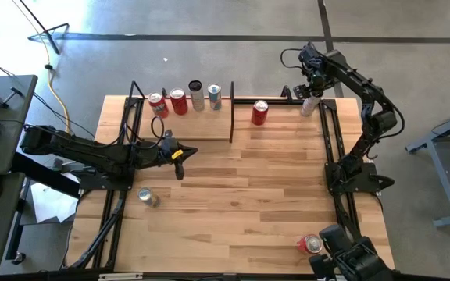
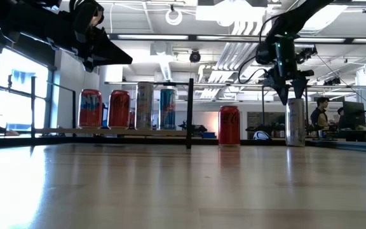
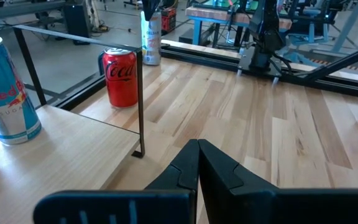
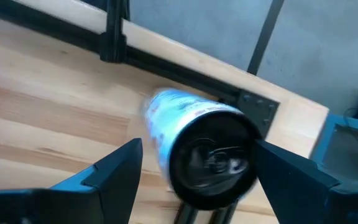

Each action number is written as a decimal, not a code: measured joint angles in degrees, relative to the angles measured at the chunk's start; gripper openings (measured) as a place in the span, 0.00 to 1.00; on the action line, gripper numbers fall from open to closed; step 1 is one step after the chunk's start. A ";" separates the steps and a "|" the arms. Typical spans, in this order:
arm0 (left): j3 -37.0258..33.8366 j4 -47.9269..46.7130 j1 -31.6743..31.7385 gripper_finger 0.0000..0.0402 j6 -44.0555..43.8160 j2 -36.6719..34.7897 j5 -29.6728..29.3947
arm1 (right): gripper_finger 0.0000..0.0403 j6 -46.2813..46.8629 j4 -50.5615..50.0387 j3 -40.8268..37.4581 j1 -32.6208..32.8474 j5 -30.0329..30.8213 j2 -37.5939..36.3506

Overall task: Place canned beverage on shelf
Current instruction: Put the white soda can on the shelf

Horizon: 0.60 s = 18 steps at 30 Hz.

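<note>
Near edge: a red can (image 1: 310, 244) stands upright at the table's near right corner, just beside the right arm's base.
Left side: a silvery can (image 1: 148, 197) stands upright close to the left frame rail, well apart from the other cans.
Open room: bare planks of the table (image 1: 248, 211) run across the middle and near half, with nothing between those two cans.
Shelf: the shelf (image 1: 201, 125) sits along the far edge on the left half, its thin upright end panel (image 1: 232, 112) closing the right end.
Shelf contents: four upright cans in a row along its far side, two red cans (image 1: 168, 103), a pale tall can (image 1: 197, 96) and a blue-and-silver can (image 1: 215, 97).
Beside the shelf: a red cola can (image 1: 260, 112) stands upright on the table just right of the end panel.
Right gripper (image 4: 194, 165): fingers spread wide, one on each side of a white-and-blue can (image 4: 204, 146) standing at the far right corner near the frame rail; whether the pads touch it cannot be told.
Left gripper (image 3: 197, 155): clenched shut on nothing, hanging above the table at the shelf's near edge.
</note>
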 joint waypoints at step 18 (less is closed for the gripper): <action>0.00 0.35 0.00 0.00 -0.02 -0.02 0.02 | 0.60 -0.86 -2.33 0.10 4.65 0.94 1.44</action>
